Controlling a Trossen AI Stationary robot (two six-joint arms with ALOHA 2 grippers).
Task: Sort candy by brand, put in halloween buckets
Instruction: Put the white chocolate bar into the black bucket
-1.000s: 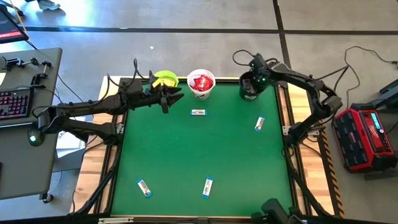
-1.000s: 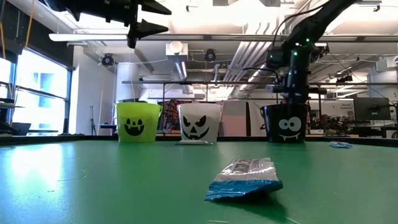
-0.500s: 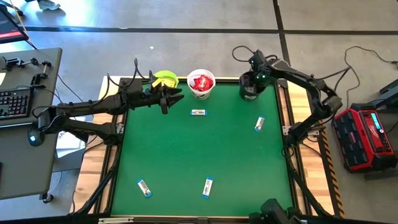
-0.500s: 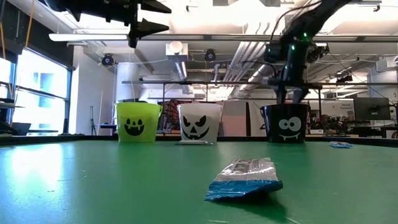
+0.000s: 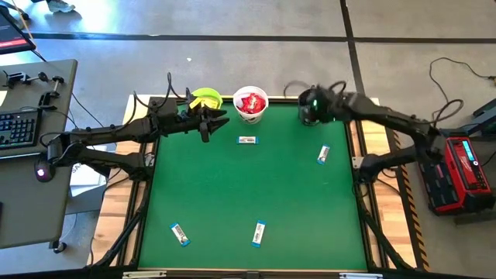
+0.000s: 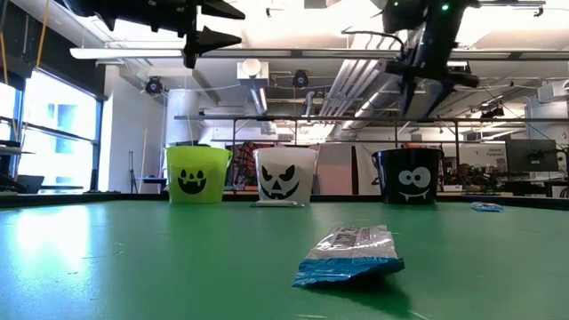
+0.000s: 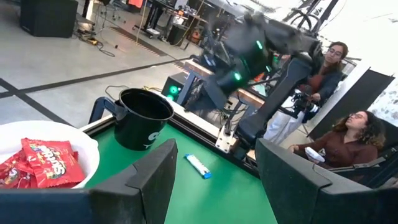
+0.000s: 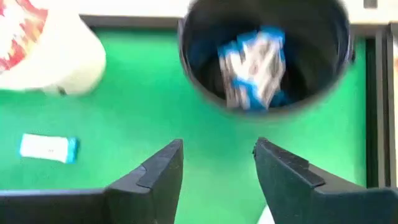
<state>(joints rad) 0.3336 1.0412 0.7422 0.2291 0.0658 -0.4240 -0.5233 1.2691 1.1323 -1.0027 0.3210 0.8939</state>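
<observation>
Three halloween buckets stand along the far edge: lime green [image 5: 205, 98], white [image 5: 250, 103] holding red packets, and black [image 8: 264, 56] holding blue-and-white bars [image 8: 252, 65]. Loose bars of candy lie on the green mat [image 5: 246, 140] [image 5: 323, 154] [image 5: 179, 233] [image 5: 259, 232]. My right gripper [image 8: 217, 168] hovers open and empty above the black bucket [image 6: 409, 182], fingers slanting down. My left gripper [image 5: 205, 124] waits open, high beside the green bucket, pointing level.
The green mat [image 5: 232, 186] lies open between the scattered bars. A desk with a keyboard [image 5: 15, 128] stands to the left and a red case [image 5: 457, 170] to the right. Two people [image 7: 348, 143] are beyond the table's right side.
My right gripper has risen out of the black bucket, where its fingers reached in a second ago, and now hangs well above the rim with its fingers spread. Its arm has swung toward the table's near side. The left arm has kept still.
</observation>
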